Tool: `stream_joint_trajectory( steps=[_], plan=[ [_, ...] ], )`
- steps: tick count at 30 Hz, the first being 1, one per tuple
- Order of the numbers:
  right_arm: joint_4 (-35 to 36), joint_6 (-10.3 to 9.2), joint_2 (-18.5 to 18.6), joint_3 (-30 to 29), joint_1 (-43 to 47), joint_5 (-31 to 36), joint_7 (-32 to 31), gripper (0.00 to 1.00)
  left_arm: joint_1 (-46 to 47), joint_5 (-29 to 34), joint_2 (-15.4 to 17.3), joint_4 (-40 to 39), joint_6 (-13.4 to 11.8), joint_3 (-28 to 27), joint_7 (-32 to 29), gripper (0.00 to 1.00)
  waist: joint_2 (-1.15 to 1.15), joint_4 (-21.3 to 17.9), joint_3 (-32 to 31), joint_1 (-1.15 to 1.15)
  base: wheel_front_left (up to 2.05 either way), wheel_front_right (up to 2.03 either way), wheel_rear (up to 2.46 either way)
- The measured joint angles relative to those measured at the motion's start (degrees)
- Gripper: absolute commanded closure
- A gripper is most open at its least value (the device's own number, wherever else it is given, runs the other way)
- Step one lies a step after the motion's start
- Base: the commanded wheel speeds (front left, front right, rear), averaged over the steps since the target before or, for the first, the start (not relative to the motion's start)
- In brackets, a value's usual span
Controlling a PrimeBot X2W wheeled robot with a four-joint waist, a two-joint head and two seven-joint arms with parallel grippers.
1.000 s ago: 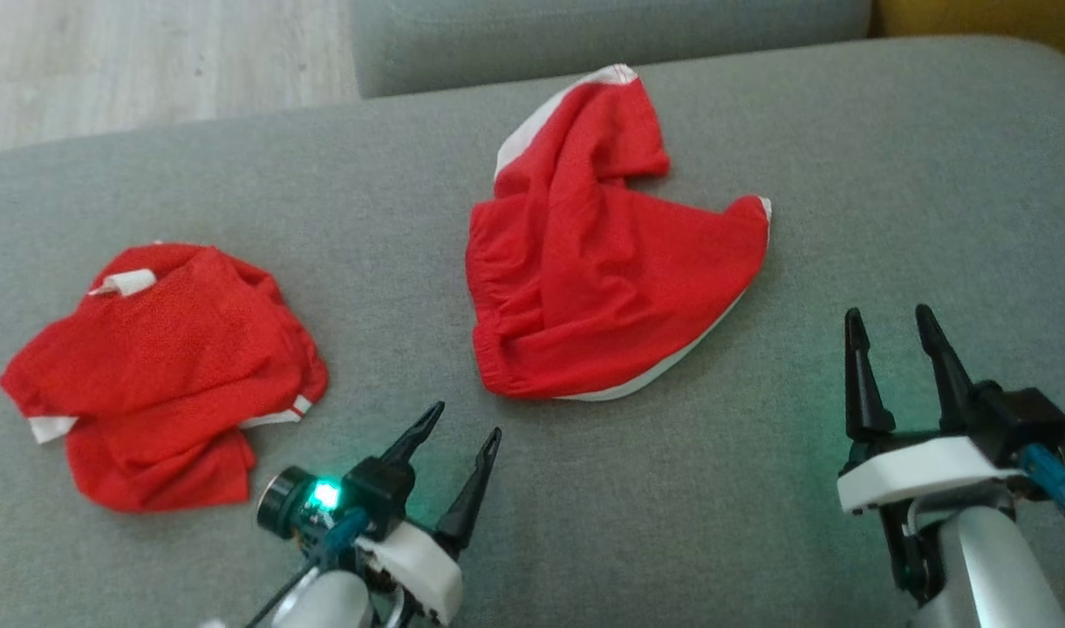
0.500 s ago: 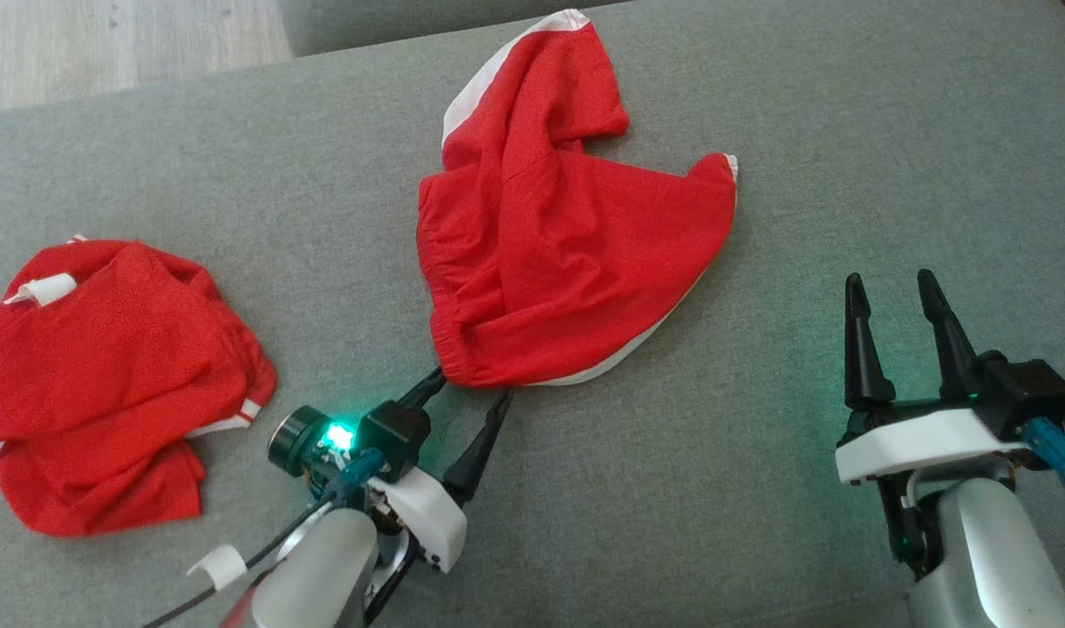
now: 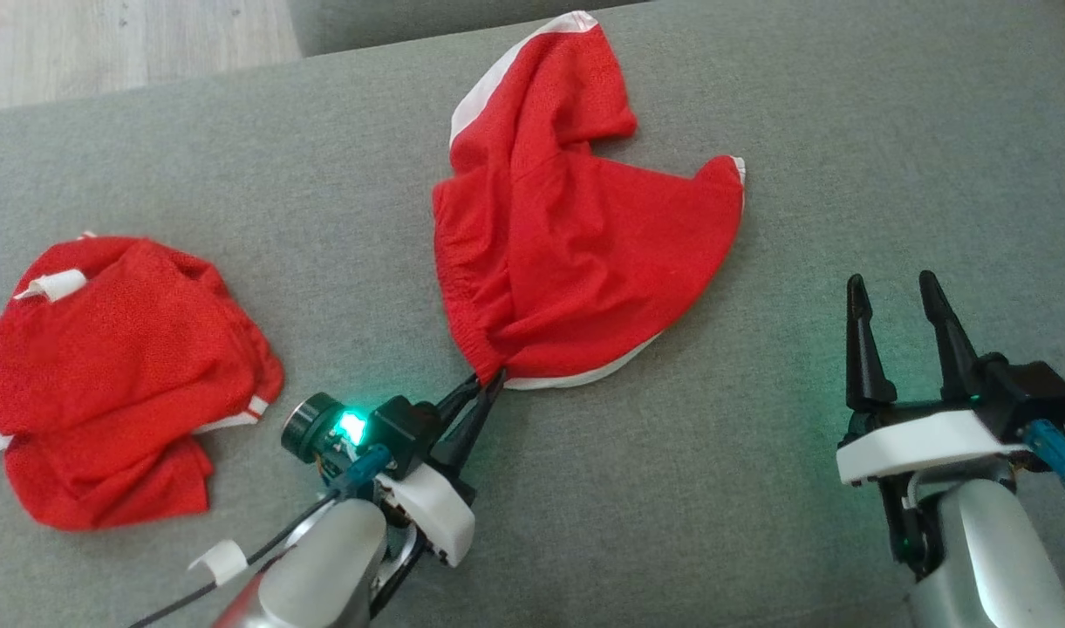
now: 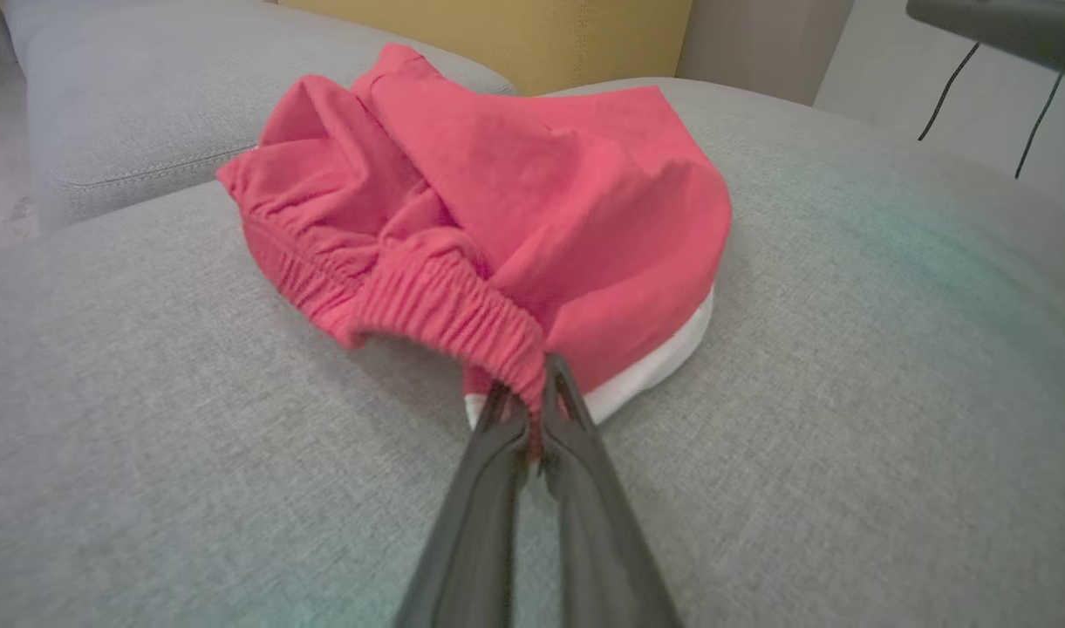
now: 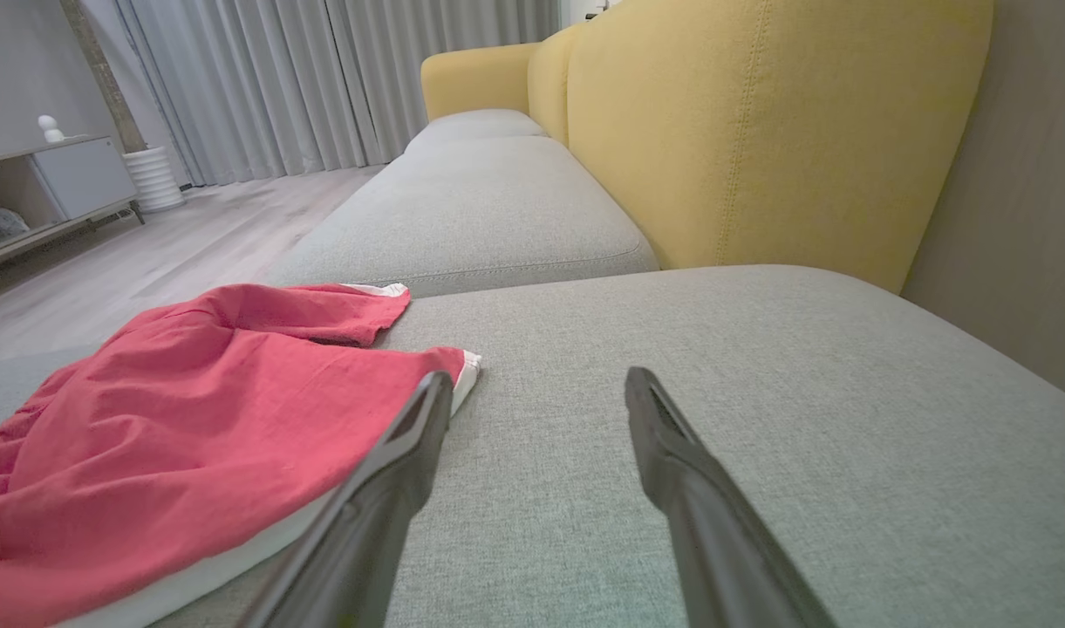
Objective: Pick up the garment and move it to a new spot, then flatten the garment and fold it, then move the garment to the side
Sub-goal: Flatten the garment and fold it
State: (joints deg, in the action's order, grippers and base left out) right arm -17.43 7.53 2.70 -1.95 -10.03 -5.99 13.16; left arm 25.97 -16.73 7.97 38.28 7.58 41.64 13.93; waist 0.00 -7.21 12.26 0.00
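Step in hand: pick-up. Left gripper pressed together on the near corner of the shorts, pinching the elastic waistband; in the left wrist view the gathered band bunches between the two fingers and a loop of it stands off the cushion. Right gripper spread, holding nothing, hovering over bare cushion well to the right of the shorts. Shorts lie near the middle of the cushion, crumpled, not flat. Orientation: waistband runs along the side toward the robot's left. One leg with white trim points away to the far cushion edge, and the other leg points right. Long axis runs from the pinched corner away from the robot, leaning slightly right. Judgement: the bite looks thin and sits at the very fingertips, and I cannot tell whether both layers are caught. Lift slowly and straight up, watching for slip. A one-corner hold will let the cloth hang in a rope, so set it down by dragging along the long axis. Keep it apart from the second red garment at the left. The right gripper should take the opposite waistband corner for flattening.
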Motion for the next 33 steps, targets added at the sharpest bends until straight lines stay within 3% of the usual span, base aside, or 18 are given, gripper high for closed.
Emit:
stream_joint_trajectory(
  steps=[9,17,22,33],
  plan=[
    [-1.1,0.0,0.0,0.0,-0.1,0.9,-0.2,0.0,0.4,-0.5,1.7,-0.8,-1.7,-1.5,0.4,1.0,0.0,2.0,-1.6,0.0,0.0,0.0,0.0],
    [-5.0,0.0,0.0,-2.4,-3.2,3.1,-6.4,0.0,0.1,-0.2,3.9,-5.7,-3.1,-2.8,0.5,1.0,0.0,5.5,-2.5,0.0,0.0,0.0,0.0],
    [-12.7,0.0,0.1,-2.5,-9.0,3.9,-11.8,0.0,-0.4,0.2,4.3,-7.5,-3.1,-2.3,0.5,1.0,0.0,8.4,-2.0,0.0,0.0,0.0,0.0],
    [-26.1,0.0,0.1,-1.8,-16.9,6.8,-13.7,0.0,-0.4,0.2,3.4,-8.5,-3.1,-0.9,0.5,1.0,0.0,11.1,-0.2,0.0,0.0,0.0,0.0]
  ],
)
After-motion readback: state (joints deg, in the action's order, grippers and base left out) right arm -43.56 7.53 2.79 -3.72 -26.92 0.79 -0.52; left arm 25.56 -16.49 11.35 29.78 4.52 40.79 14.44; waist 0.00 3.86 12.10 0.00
